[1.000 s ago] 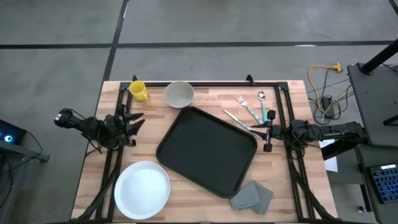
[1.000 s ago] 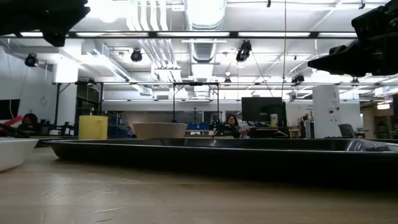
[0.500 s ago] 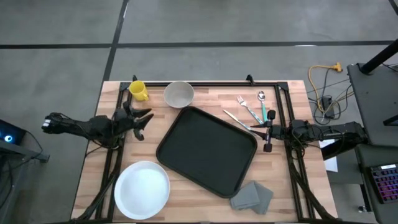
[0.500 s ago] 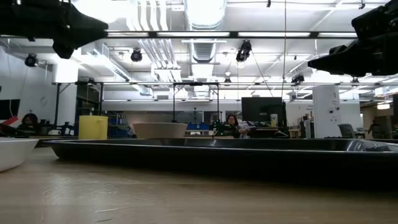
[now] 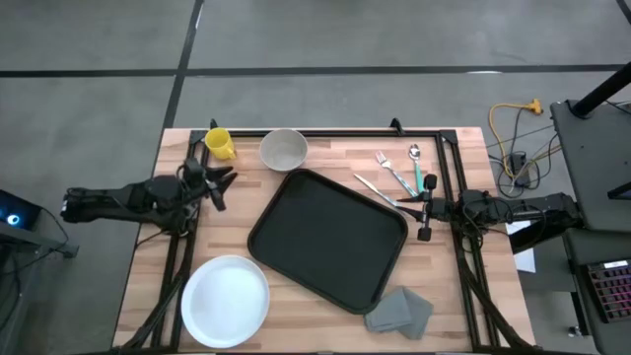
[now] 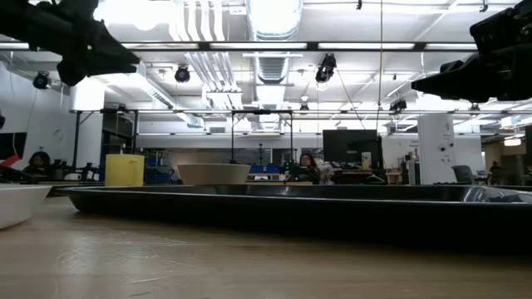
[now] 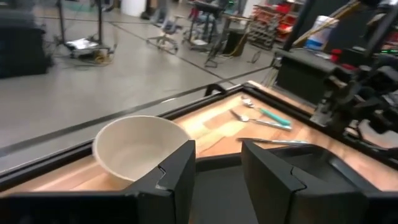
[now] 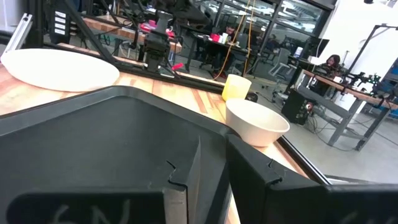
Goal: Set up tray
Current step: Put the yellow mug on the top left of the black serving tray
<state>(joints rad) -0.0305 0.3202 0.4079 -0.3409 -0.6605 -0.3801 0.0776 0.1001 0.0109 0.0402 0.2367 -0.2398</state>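
Here one tray (image 5: 328,240), one plate (image 5: 225,302), one bowl (image 5: 284,150), one cup (image 5: 219,144); both hands released.

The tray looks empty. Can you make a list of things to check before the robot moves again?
1. Tray flat on the table, nothing on it: ok.
2. Left gripper open and empty, near the cup: ok.
3. Right gripper empty, by the tray's right corner: ok.
4. Plate, cup and napkin still off the tray: ok.
5. Fork and spoon in reach of the right gripper: ok.
6. Which piece goes first: cannot tell.
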